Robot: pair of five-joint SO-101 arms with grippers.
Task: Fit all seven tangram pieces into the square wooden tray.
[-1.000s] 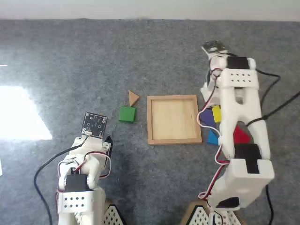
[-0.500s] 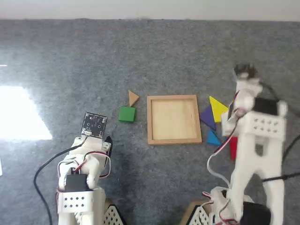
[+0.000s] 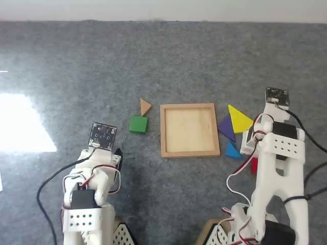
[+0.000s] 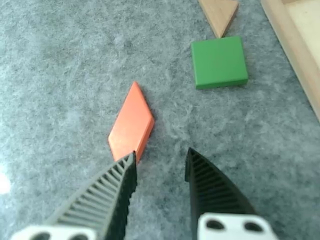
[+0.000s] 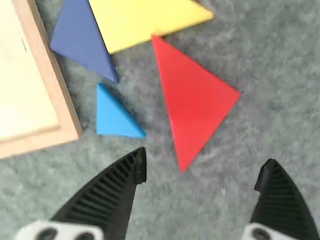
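Right gripper (image 5: pixel 205 157) is pulling back toward its base, hanging wide open and empty beside the red triangle (image 5: pixel 192 105) right of the tray (image 3: pixel 189 152). Left gripper (image 4: pixel 161 154) is sitting slightly open, empty, by the orange piece (image 4: pixel 131 122) left of the tray. Grey felt (image 3: pixel 76 61) is catching a bright light patch (image 3: pixel 20 122) further left.
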